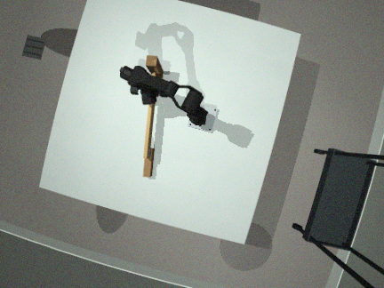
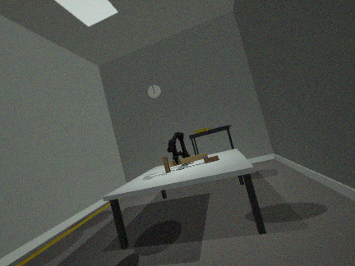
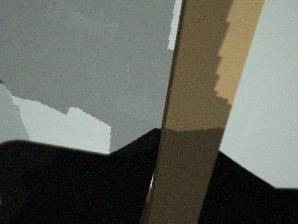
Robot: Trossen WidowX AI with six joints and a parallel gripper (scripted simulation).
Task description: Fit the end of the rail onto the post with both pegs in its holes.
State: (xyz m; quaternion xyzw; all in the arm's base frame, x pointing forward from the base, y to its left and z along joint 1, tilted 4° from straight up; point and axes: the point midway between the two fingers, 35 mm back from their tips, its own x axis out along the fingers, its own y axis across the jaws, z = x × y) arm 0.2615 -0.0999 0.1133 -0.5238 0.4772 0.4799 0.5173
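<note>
My gripper is clamped across the rail, pinching it near its upper end so I can steer that end toward the post. From overhead, the rail runs from roughly 12 o'clock by the post down to 6 o'clock, where its far end sits at the footboard block. I judge the grip sits close to the post end because that end must be raised and slid onto the pegs. The arm hides the pegs and holes, so I cannot tell whether they have met.

Bare table all round; only rail and post as obstacles
</note>
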